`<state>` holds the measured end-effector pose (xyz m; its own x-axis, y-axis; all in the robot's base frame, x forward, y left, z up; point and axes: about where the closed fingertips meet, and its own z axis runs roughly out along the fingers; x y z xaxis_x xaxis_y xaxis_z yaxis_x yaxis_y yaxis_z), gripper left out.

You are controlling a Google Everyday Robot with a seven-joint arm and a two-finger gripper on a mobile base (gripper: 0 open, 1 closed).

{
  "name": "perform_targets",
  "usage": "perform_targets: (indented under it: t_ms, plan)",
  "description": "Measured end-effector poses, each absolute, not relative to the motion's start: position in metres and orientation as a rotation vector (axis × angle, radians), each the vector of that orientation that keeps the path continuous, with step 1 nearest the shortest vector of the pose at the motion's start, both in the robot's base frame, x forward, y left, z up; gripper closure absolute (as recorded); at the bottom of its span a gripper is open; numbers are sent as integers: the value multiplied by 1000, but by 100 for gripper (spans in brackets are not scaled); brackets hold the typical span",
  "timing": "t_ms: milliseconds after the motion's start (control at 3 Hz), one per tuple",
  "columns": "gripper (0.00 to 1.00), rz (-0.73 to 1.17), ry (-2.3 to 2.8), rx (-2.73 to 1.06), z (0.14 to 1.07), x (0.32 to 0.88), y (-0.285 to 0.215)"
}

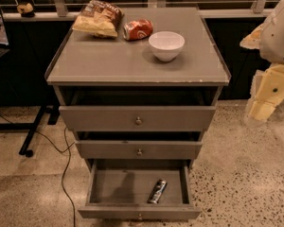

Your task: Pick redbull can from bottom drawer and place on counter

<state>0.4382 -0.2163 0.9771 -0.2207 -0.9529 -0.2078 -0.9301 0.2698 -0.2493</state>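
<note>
The redbull can lies on its side in the open bottom drawer, toward the right of its floor. The drawer is pulled out, and a small knob shows on its front. Above it, the counter is the grey top of the cabinet. My gripper hangs at the far right of the camera view, beside the cabinet and higher than the counter. It is well above the can and to its right, and it holds nothing that I can see.
On the counter lie a chip bag and a red-orange soda can on its side, with a white bowl to their right. The two upper drawers stand slightly out. A cable runs over the floor at the left.
</note>
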Motion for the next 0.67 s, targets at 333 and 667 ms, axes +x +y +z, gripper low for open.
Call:
perform_targets:
  t_ms: [333,667]
  plan:
    - [0,-102,2226,-1722,977,438,-216]
    - [0,-66,2226,-1694,958,437,-200]
